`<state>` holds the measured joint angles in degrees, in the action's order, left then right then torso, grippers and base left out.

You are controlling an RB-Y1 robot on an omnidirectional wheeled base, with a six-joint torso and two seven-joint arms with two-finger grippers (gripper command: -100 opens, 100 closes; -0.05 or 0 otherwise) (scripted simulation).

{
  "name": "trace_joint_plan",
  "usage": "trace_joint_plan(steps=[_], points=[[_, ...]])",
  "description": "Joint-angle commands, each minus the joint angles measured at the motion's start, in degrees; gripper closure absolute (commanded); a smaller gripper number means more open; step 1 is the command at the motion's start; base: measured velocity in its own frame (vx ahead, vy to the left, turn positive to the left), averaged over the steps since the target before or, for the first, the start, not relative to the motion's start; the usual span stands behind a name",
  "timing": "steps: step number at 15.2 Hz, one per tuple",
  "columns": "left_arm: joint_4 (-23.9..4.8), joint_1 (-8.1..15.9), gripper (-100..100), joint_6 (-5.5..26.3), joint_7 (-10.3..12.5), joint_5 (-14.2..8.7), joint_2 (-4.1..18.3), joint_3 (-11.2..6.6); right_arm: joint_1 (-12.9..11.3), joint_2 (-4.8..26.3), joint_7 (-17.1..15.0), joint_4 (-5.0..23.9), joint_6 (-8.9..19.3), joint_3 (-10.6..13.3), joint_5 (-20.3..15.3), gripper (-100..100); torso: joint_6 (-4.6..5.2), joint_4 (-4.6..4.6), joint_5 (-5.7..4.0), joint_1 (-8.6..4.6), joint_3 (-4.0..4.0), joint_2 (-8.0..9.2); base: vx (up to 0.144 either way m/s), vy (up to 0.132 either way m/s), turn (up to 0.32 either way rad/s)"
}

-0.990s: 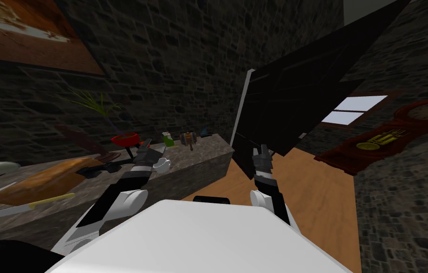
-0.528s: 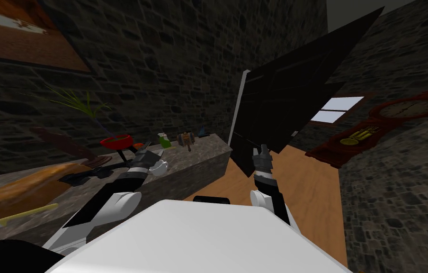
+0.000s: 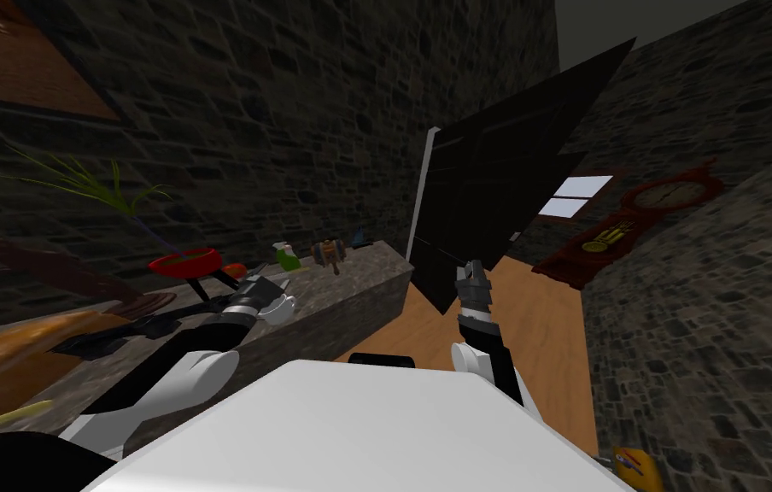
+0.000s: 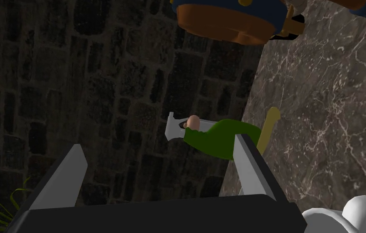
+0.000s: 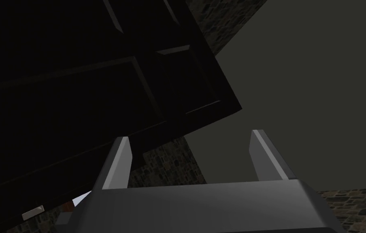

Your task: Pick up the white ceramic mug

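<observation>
The plain white handled mug sits ungrasped on the grey marbled stone surface. The left hand hovers over that surface, its 2 fingers spread, with the mug outside them. The right hand, also spread, hangs off the surface's end. Grasping and lifting remain.

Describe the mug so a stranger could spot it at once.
Find the long marbled counter against the dark stone wall. Near its front edge, right beside my left hand, sits the mug. It is the only all-white thing there, with a looped handle, unlike the green bottle and red bowl farther back.
</observation>
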<state>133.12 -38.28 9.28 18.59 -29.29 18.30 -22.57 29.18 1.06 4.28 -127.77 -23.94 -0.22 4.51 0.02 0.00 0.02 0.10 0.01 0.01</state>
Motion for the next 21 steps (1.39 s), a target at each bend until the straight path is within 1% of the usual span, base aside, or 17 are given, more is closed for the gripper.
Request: trace_joint_plan(steps=[1, 2, 3, 5, 6, 9, 10, 12, 13, 16, 17, 19, 20, 21], points=[[0.0, -0.6, -100, 2.9, 0.4, -0.8, 0.3, -0.59, 0.0, 0.0, 0.0, 0.0, 0.0, 0.0, 0.0, 0, 0.00, 0.00, 0.00, 0.00, 0.00, 0.00, -0.006, 0.018, -0.076], [0.0, -0.6, -100, 2.9, 0.4, -0.8, 0.3, -0.59, 0.0, 0.0, 0.0, 0.0, 0.0, 0.0, 0.0, 0, -0.02, 0.00, 0.00, 0.00, 0.00, 0.00, -0.002, 0.012, 0.002], [-0.1, -1.7, -100, 5.1, 1.3, -3.0, 0.9, -2.30, 0.0, 0.0, 0.0, 0.0, 0.0, 0.0, 0.0, 0, -0.03, 0.00, 0.00, -0.02, 0.00, -0.01, -0.004, 0.012, -0.149], [-0.1, -1.7, -100, 7.1, 1.3, -3.0, 0.9, -2.30, 0.0, 0.0, 0.0, 0.0, 0.0, 0.0, 0.0, 0, 0.00, 0.00, 0.00, -0.01, 0.00, 0.00, -0.006, 0.019, -0.130], [-0.2, -2.8, -100, 8.5, 2.3, -5.1, 1.5, -4.03, 0.0, 0.0, 0.0, 0.0, 0.0, 0.0, 0.0, 0, -0.02, 0.00, 0.00, -0.01, 0.00, -0.01, -0.006, 0.018, -0.153], [-0.2, -2.8, -100, 11.2, 2.3, -5.1, 1.5, -4.03, 0.0, 0.0, 0.0, 0.0, 0.0, 0.0, 0.0, 0, -0.02, 0.00, 0.00, 0.00, 0.00, 0.00, -0.005, 0.017, -0.085], [-0.3, -3.8, -100, 12.7, 3.2, -7.3, 2.1, -5.77, 0.0, 0.0, 0.0, 0.0, 0.0, 0.0, 0.0, 0, -0.03, 0.00, 0.00, -0.02, -0.01, -0.02, -0.004, 0.010, -0.154], [-0.3, -3.8, -100, 15.5, 3.2, -7.3, 2.1, -5.77, 0.0, 0.0, 0.0, 0.0, 0.0, 0.0, 0.0, 0, 0.00, 0.00, 0.00, -0.01, -0.01, -0.02, -0.004, 0.019, -0.119], [-0.4, -4.9, -100, 16.8, 4.1, -9.5, 2.5, -7.51, 0.0, 0.0, 0.0, 0.0, 0.0, 0.0, 0.0, 0, -0.02, 0.00, 0.00, 0.00, -0.01, -0.02, -0.007, 0.018, -0.184], [-0.4, -4.9, -100, 19.7, 4.1, -9.5, 2.5, -7.51, 0.0, 0.0, 0.0, 0.0, 0.0, 0.0, 0.0, 0, -0.02, 0.00, 0.01, 0.02, 0.00, -0.01, -0.007, 0.021, -0.087], [-0.5, -6.0, -100, 21.1, 5.1, -11.7, 3.0, -9.25, 0.0, 0.0, 0.0, 0.0, 0.0, 0.0, 0.0, 0, -0.03, 0.00, 0.00, -0.01, 0.00, -0.01, -0.003, 0.013, -0.137], [-0.5, -6.0, -100, 23.4, 5.1, -11.7, 3.0, -9.25, 0.0, 0.0, 0.0, 0.0, 0.0, 0.0, 0.0, 0, 0.00, 0.00, 0.00, 0.00, -0.01, -0.01, -0.008, 0.018, -0.139], [-0.5, -6.0, -100, 23.9, 5.1, -11.7, 3.0, -9.25, 0.0, 0.0, 0.0, 0.0, 0.0, 0.0, 0.0, 0, -0.02, 0.00, 0.00, 0.00, 0.00, -0.01, -0.005, 0.012, 0.001], [-0.7, -7.1, -100, 25.4, 6.0, -13.9, 3.4, -10.97, 0.0, 0.0, 0.0, 0.0, 0.0, 0.0, 0.0, 0, -0.03, 0.00, 0.00, -0.02, -0.01, -0.02, -0.005, 0.012, -0.141]])
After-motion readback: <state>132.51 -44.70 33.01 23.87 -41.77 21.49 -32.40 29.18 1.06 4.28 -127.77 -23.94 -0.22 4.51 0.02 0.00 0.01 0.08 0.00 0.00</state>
